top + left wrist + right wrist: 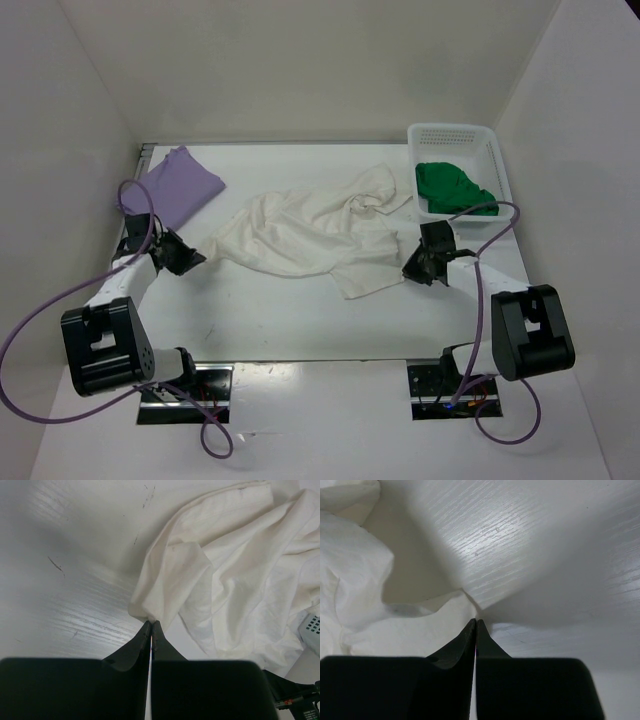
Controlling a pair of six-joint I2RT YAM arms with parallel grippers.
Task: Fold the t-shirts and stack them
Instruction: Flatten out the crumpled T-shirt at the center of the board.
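Note:
A white t-shirt (pixel 310 232) lies crumpled and spread across the middle of the table. My left gripper (pixel 202 257) is at its left tip, and in the left wrist view the jaws (pixel 151 623) are shut on a pinch of that white cloth (pixel 235 570). My right gripper (pixel 405 270) is at the shirt's lower right edge, with its jaws (pixel 476 621) shut on the hem of the white cloth (pixel 355 570). A lavender t-shirt (pixel 176 184) lies folded at the back left. A green t-shirt (pixel 455 188) sits bunched in the basket.
The white perforated basket (pixel 452 134) stands at the back right, and a corner of the basket (pixel 312 626) also shows in the left wrist view. White walls close in the table on three sides. Purple cables loop from both arms.

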